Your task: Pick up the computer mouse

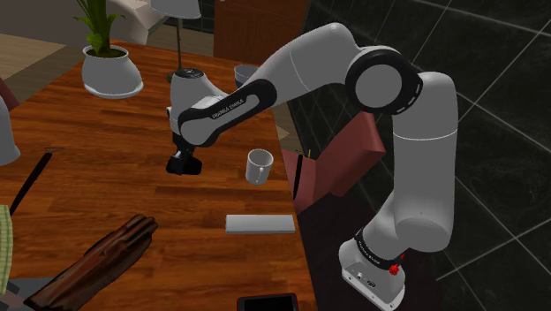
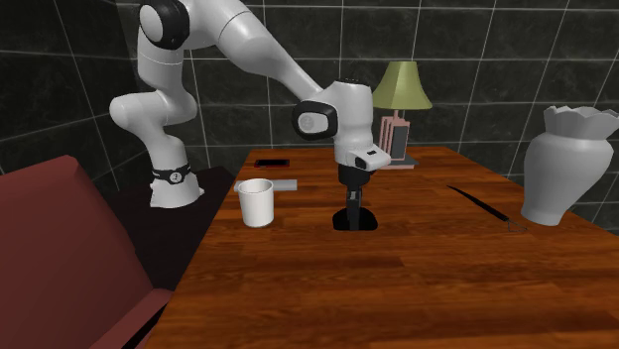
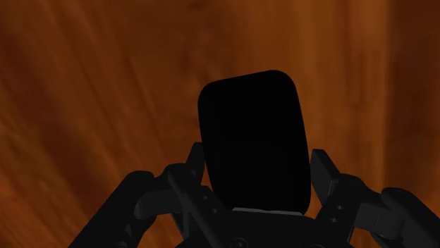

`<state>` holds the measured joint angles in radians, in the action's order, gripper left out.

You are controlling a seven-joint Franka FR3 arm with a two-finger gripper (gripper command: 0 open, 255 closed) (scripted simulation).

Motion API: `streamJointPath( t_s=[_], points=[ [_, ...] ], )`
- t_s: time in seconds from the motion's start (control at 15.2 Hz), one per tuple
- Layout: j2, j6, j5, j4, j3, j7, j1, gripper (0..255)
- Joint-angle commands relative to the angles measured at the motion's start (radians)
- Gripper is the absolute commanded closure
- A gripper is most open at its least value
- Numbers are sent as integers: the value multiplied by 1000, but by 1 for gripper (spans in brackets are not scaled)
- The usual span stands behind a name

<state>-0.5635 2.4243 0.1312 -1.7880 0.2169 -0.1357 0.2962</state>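
Mouse (image 3: 254, 127), black, sits btwn the gripper (image 3: 258, 156) fingers, not clasped, resting on the wood table (image 3: 92, 84). Gripper points straight down. White cup (image 1: 259, 165) stands near it; grey flat slab (image 1: 260, 223) lies closer to the stand

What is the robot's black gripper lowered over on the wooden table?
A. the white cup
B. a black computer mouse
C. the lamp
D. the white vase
B: the gripper hangs right over the black computer mouse, low at the table, while the white cup stands apart beside it.
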Motion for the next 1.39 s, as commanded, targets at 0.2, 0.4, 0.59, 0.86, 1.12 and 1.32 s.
streamJointPath(
  t_s=[0.2, 0.4, 0.59, 0.86, 1.12, 1.32],
  points=[
    [0, 1, 0, -2, 0, 0, -1, 255],
    [26, -28, -7, 1, 5, -4, -4, 255],
    [51, -57, -14, 6, 10, -8, -8, 255],
    [82, -98, -23, 16, 16, -12, -12, 255],
    [111, -140, -32, 30, 21, -17, -15, 255],
    [119, -152, -34, 34, 22, -18, -16, 255]
  ],
)
